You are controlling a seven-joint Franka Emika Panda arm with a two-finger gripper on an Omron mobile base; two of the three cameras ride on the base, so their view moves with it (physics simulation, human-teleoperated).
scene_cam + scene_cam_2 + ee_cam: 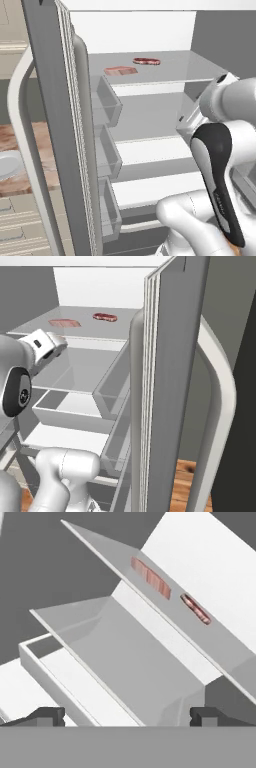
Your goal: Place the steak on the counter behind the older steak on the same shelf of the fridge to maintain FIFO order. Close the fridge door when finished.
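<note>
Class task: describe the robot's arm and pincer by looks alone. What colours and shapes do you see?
The arm has glossy white rounded shells with black joint bands and a boxy white wrist. The pincer ends in two small dark grey blocky fingertips. No cables are visible.

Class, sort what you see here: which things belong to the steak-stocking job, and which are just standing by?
Job:
- steak
- older steak
- shelf
- fridge, doors open
- gripper, open and empty

Standing by:
- door bins
- fridge drawer
- white plate
</note>
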